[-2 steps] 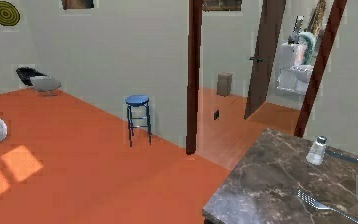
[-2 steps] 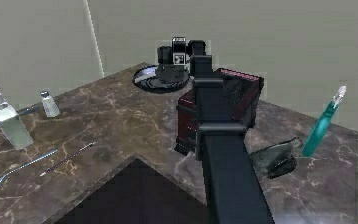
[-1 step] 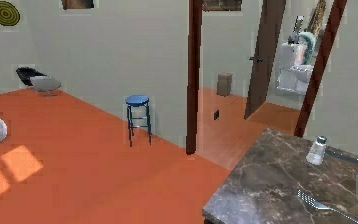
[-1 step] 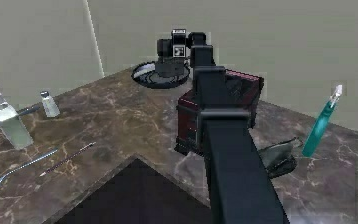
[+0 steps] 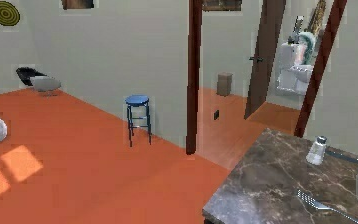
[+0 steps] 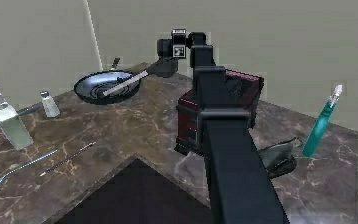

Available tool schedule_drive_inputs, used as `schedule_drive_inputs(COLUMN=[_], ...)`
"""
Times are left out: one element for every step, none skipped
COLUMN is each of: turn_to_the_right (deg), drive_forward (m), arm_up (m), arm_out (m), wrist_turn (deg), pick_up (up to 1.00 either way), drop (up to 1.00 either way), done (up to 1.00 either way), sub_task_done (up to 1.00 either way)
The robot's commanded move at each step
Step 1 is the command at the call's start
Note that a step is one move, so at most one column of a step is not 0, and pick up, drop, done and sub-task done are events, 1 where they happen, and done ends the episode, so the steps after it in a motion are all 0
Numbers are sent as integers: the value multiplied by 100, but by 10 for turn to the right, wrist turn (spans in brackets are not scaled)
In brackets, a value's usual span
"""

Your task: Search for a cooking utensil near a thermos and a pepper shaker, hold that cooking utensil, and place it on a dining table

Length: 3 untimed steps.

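In the arm side view, the dark arm (image 6: 232,160) rises from the bottom edge over a dark marbled counter (image 6: 117,130). At lower left lie a fork (image 6: 17,170) and a thin dark pencil (image 6: 69,157). A clear bottle (image 6: 2,115) stands at the left edge, with a small shaker (image 6: 47,102) near it. A dark red box (image 6: 249,98) sits right of centre, partly behind the arm, and a teal bottle (image 6: 322,125) stands at the right.

Farther up, left of centre, is the dark pan (image 6: 92,88). A pale bar (image 6: 125,82) slants across its rim toward the gripper (image 6: 153,70). I cannot tell how the fingers stand or whether they hold anything.

In the forward view, the counter's corner sits at lower right with the shaker (image 5: 316,150) and the fork (image 5: 322,205) on it. Beyond, at centre, a blue stool (image 5: 137,108) stands on the orange floor (image 5: 77,150).
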Motion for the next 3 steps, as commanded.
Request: schedule_drive_inputs(turn_to_the_right=[0,0,0], drive_forward=[0,0,0], arm_up=[0,0,0], arm_out=[0,0,-42], wrist_turn=[-450,-150,0], pick_up=[0,0,0], drop=[0,0,0], done=[0,0,0], sub_task_done=[0,0,0])
